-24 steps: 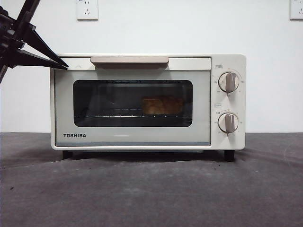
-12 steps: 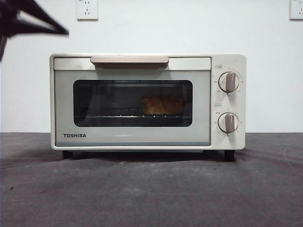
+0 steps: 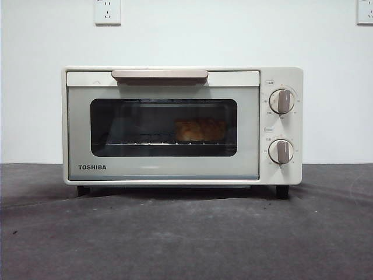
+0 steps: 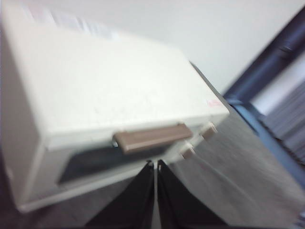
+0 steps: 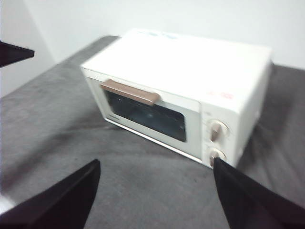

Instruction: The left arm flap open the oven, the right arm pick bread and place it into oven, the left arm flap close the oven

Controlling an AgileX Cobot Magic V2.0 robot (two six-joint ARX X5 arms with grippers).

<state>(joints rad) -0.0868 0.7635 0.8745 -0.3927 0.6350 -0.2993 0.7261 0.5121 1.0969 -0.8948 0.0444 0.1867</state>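
Showing bread (image 3: 201,130) only frontally, oven (image 3: 163,125)

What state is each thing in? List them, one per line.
oven: door shut, standing upright on the table.
bread: inside the oven, on the rack, right of middle.
left gripper: shut, empty, off to the left of the oven.
right gripper: open, empty, well back from the oven.
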